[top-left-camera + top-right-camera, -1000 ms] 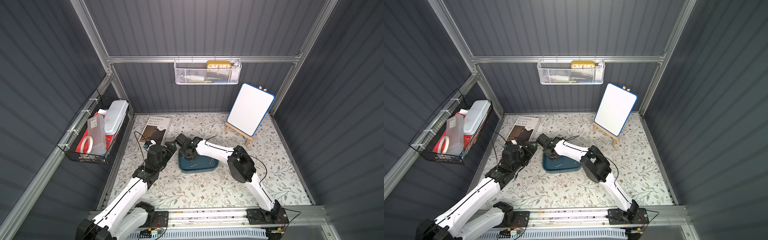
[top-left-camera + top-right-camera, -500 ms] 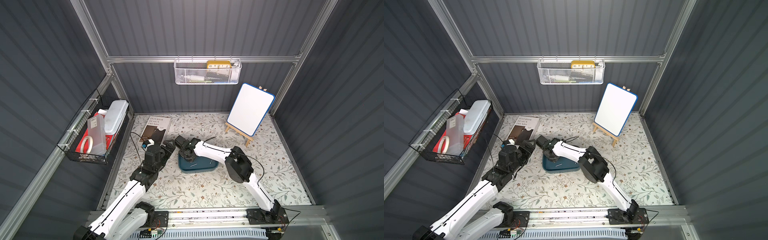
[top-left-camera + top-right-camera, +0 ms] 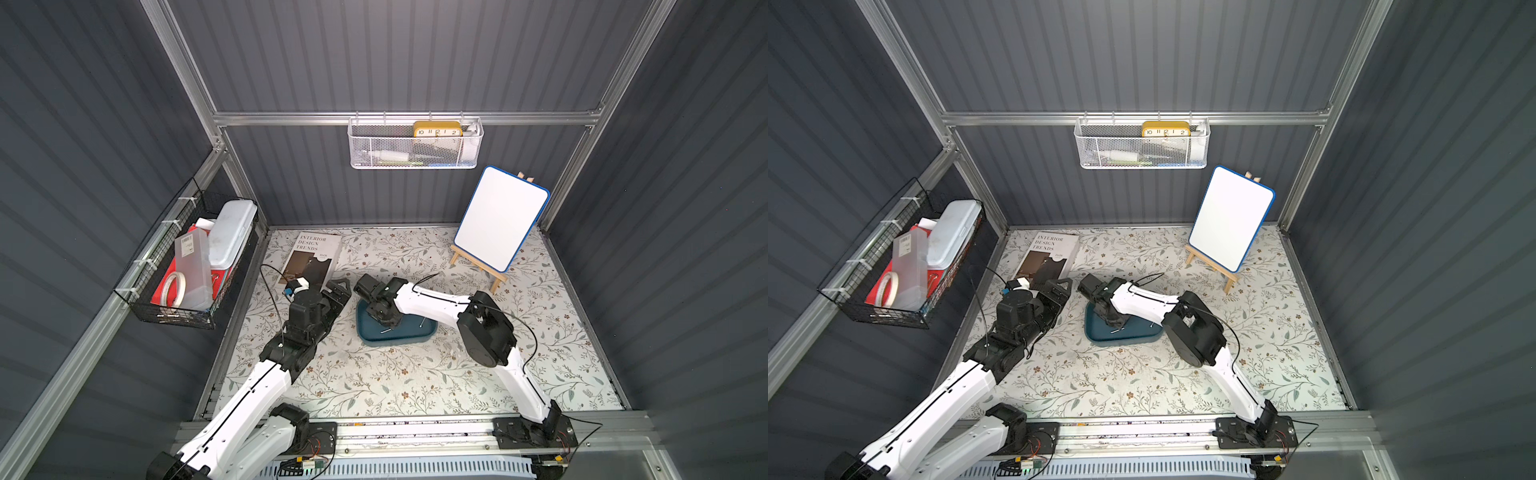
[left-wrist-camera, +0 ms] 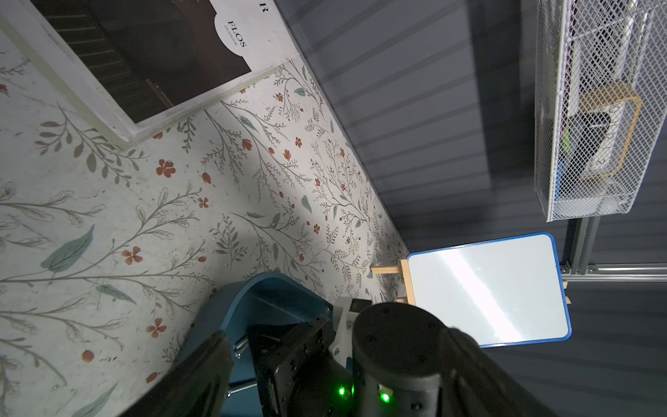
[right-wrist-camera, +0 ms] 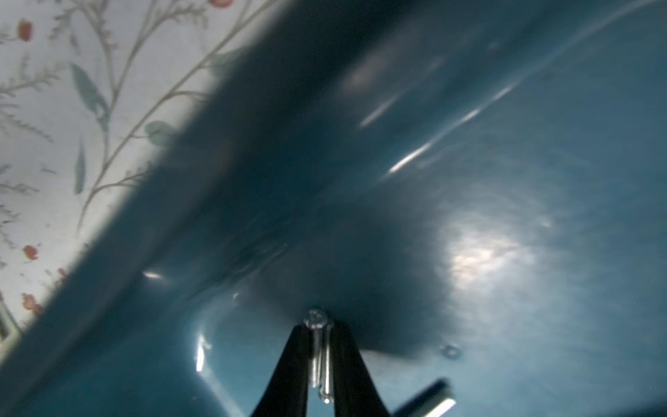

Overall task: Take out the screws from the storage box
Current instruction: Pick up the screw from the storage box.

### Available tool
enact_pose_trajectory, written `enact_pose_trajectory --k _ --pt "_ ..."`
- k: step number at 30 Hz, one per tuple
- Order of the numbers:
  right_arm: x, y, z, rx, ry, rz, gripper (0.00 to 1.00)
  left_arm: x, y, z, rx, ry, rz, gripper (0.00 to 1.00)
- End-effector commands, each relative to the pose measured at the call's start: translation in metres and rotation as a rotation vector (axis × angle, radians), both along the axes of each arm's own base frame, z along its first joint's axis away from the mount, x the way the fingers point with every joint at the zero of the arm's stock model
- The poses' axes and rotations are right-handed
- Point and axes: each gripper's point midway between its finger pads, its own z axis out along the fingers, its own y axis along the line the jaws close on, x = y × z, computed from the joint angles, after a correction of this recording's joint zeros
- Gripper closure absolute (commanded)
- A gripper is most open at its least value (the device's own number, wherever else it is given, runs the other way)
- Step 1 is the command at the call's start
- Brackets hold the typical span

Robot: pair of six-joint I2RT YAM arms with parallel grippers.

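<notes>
The screws [image 3: 386, 331], thin silvery metal ones with small heads, lay in the shallow teal-blue plastic storage box [image 3: 409, 335] with rounded corners, which sat near the middle of the floral-patterned table [image 3: 374, 386]. In both top views two of them lay loose on the box floor, one near its front wall and one [image 3: 1151, 325] toward its right side. The right arm [image 3: 432, 299] rose from the front rail to a black elbow, then ran its white forearm leftward over the box, with the wrist bent steeply down into the box's far left corner. The right wrist view showed its jaws closed on what looked like two screws [image 5: 316, 355] lying side by side, heads forward, low over the blue floor. The left arm [image 3: 270, 382] stretched diagonally from the front left corner, its wrist well above the table just beside the box's left rim. Its jaws stood wide apart and held nothing. Behind it lay a white-edged magazine with a dark cover [image 3: 313, 257], and a blue-framed whiteboard on a small wooden easel [image 3: 500, 220] stood at the far right.
</notes>
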Motion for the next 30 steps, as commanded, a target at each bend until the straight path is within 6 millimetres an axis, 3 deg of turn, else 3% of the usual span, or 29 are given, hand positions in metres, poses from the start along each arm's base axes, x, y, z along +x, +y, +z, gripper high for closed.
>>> enact_pose_trajectory --k 1,7,14,24,30 --pt "-0.021 -0.036 -0.027 -0.129 0.114 0.056 0.83 0.002 -0.008 0.006 -0.016 -0.020 -0.034 0.07" --pt "-0.023 -0.069 -0.021 -0.248 0.119 0.155 0.82 0.003 -0.014 0.008 -0.007 -0.043 -0.072 0.07" --pt "-0.016 -0.106 -0.039 -0.299 0.162 0.192 0.84 0.005 -0.020 -0.006 0.035 -0.036 -0.116 0.08" --pt "0.015 -0.111 -0.040 -0.248 0.077 0.233 0.78 0.009 -0.027 -0.029 0.077 0.013 -0.162 0.08" --pt "0.021 -0.107 -0.037 -0.233 0.055 0.264 0.75 0.011 -0.030 -0.042 0.086 0.042 -0.175 0.08"
